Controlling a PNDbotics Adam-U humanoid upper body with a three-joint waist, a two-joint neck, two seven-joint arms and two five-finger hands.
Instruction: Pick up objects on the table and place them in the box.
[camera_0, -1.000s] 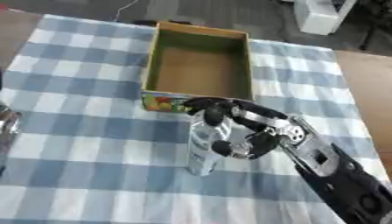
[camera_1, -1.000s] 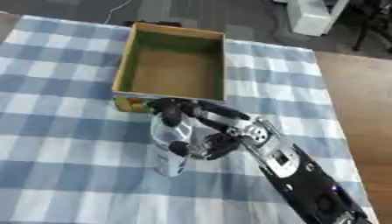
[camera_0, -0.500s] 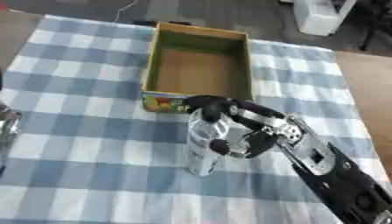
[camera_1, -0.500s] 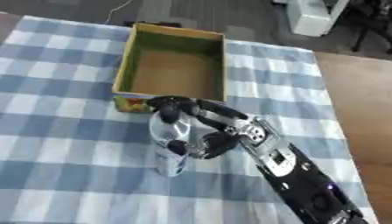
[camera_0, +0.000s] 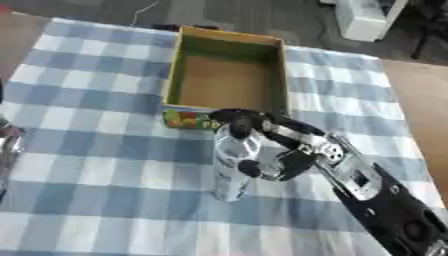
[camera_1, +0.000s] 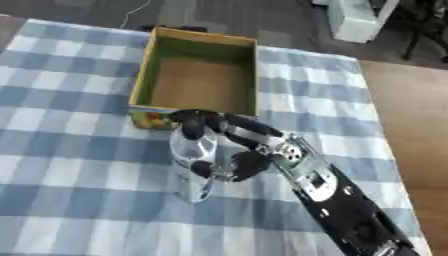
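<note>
Now right hand (camera_0: 293, 150) curled round bottle (camera_0: 234, 165) (upright).

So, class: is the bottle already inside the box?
No. The bottle stands upright on the checked cloth in front of the box, with the right hand curled round it.

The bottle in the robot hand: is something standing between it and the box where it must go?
Nothing visible does. The right robot hand holds the clear bottle just before the box's near wall, and the box looks empty.

Black right hand (camera_0: 293, 150) with silver joints, black forearm.
</note>
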